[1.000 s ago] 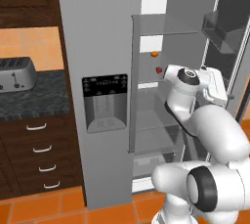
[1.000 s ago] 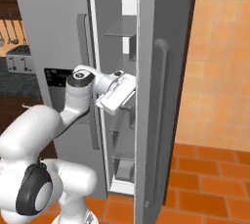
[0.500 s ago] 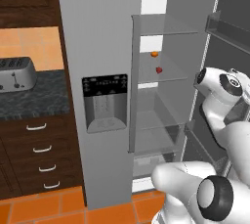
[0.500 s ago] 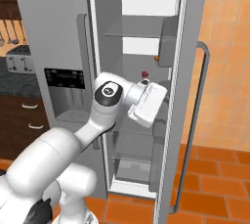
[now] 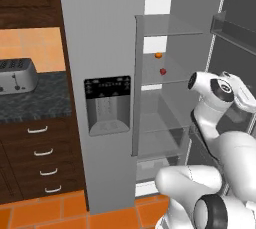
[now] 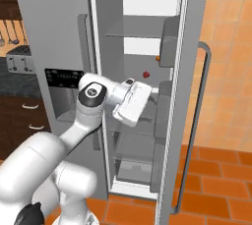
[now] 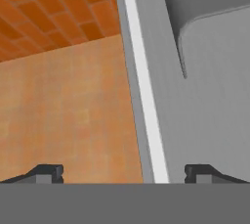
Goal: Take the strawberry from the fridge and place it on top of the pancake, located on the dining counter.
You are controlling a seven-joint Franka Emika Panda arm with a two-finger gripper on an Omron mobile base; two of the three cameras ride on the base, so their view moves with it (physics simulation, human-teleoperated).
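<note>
While gripper [image 7: 124, 171] spread, empty | strawberry [image 5: 162, 71] apart on fridge [image 5: 107, 48] shelf

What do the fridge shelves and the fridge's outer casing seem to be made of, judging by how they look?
Shelves: probably clear glass or plastic, since the back wall shows through them. Fridge casing: smooth matte grey, perhaps painted or brushed metal; the flat rendering leaves it open.

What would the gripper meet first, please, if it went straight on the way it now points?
Probably the edge of the open fridge door, which runs right between the open gripper's fingertips in the hand view. How far off it is cannot be told.
</note>
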